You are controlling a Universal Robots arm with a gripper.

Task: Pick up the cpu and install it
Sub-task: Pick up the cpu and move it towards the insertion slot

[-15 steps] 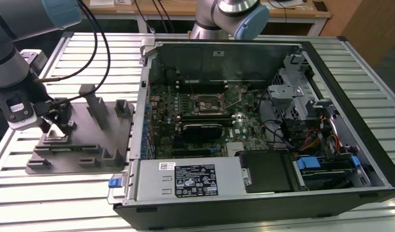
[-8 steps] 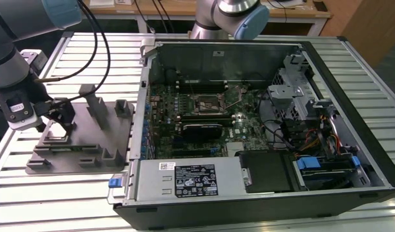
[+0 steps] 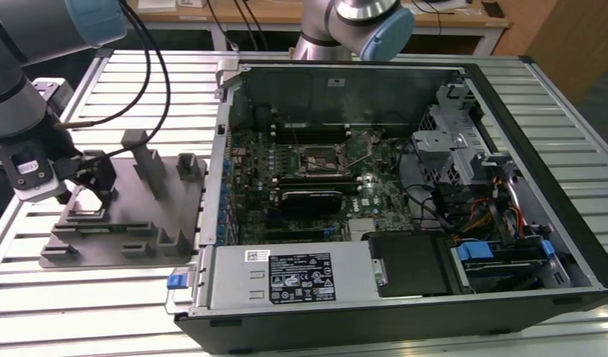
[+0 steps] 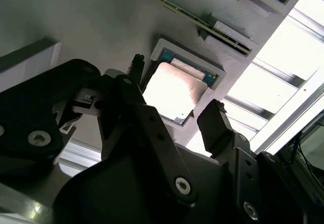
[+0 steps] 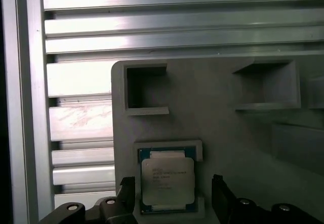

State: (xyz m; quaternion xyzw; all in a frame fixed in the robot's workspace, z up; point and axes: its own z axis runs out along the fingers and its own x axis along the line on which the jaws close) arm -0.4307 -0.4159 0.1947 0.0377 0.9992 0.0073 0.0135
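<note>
Tool (image 5: 172,182) spread astride flat square silvery cpu (image 5: 167,176) in matte grey tray (image 5: 228,133).

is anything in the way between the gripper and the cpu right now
Nothing visible. In the first wrist view the cpu lies in its framed recess on the grey tray, its top uncovered, and the open gripper hangs over it with one finger on each side, apart from its edges.
</note>
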